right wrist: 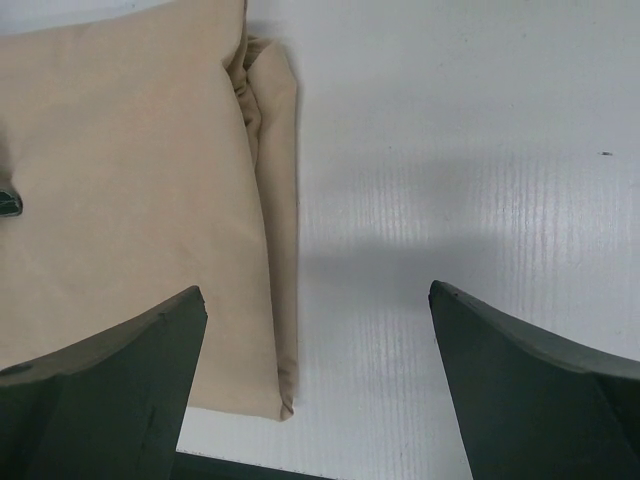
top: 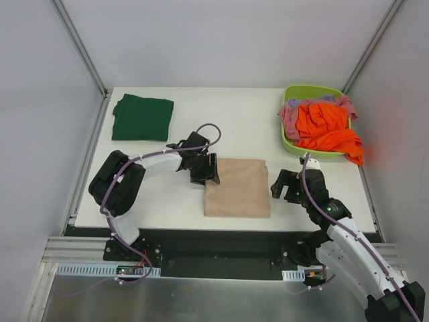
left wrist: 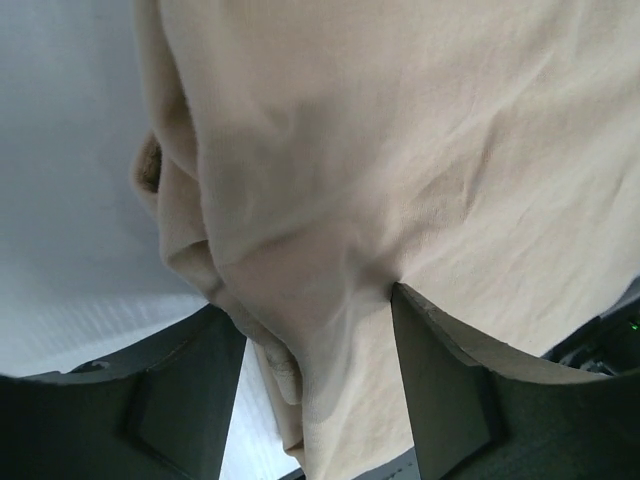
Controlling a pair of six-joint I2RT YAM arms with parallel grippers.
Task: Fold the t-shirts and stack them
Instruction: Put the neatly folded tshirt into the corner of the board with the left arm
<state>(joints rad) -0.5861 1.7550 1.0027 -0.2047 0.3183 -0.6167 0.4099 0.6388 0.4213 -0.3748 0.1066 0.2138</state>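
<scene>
The beige-tan t-shirt (top: 238, 188) lies folded into a rectangle near the table's front middle. My left gripper (top: 204, 169) is at its left edge. In the left wrist view the jaws stand partly apart with the shirt's bunched edge (left wrist: 330, 300) between them. The right fingertip (left wrist: 400, 300) presses into the cloth, and table shows beside the left one. My right gripper (top: 288, 184) is open and empty just right of the shirt's right edge (right wrist: 275, 250). The dark green t-shirt (top: 142, 117) lies folded at the back left. Orange (top: 328, 131), pink and lilac shirts are heaped in the basket.
The lime-green basket (top: 289, 142) stands at the back right, and orange cloth spills over its front right rim. The table's front edge runs just below the beige shirt. Grey walls and metal posts close in both sides.
</scene>
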